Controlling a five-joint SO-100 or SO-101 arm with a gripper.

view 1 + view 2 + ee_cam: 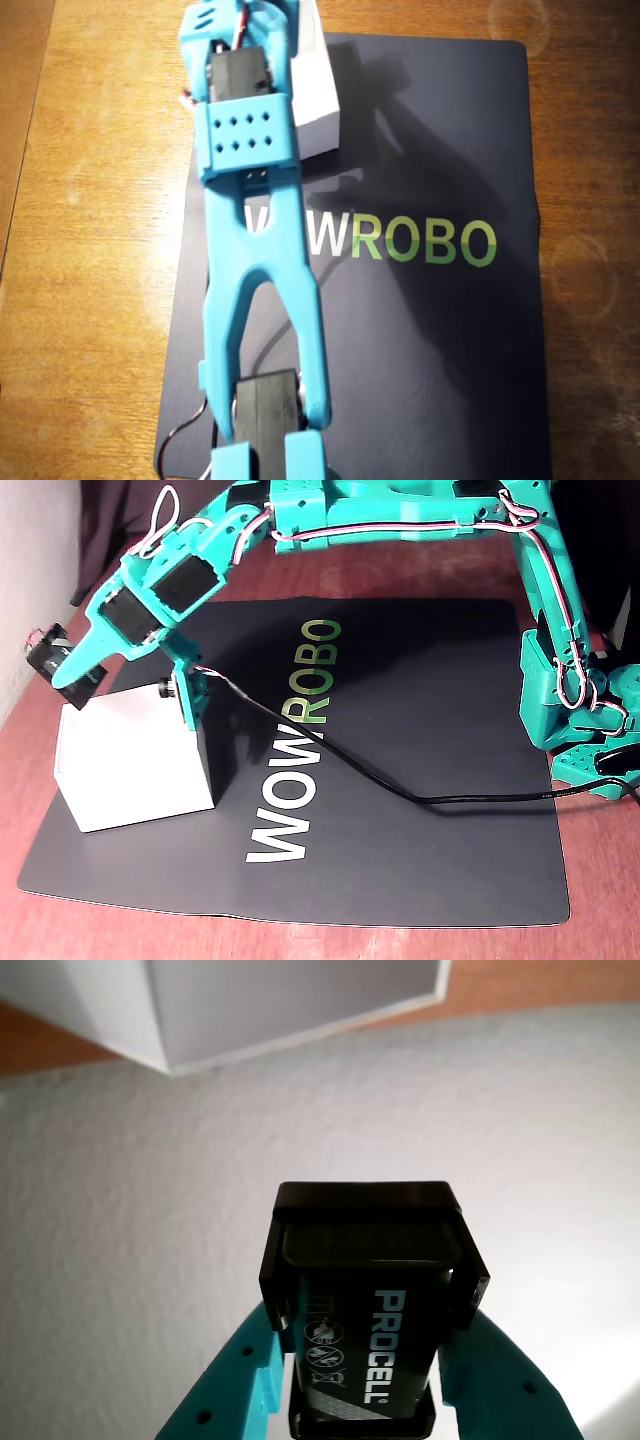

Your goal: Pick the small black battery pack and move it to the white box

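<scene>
The small black battery pack (365, 1300), lettered PROCELL, is clamped between the turquoise fingers (235, 1375) of my gripper (368, 1360), which is shut on it. In the fixed view the gripper (72, 665) holds the battery pack (45, 648) in the air, above the rim height and at the far left corner of the white box (130, 745). In the wrist view the white box (290, 1010) lies just ahead of the pack, with the wall showing behind the pack. In the overhead view the arm's wrist (245, 110) hides the gripper and part of the white box (318, 95).
A dark mat (400, 730) printed WOWROBO covers the wooden table (90, 250). A black cable (400, 795) runs across the mat from the wrist to the arm's base (580, 720) at the right. A wall stands close at the left in the fixed view.
</scene>
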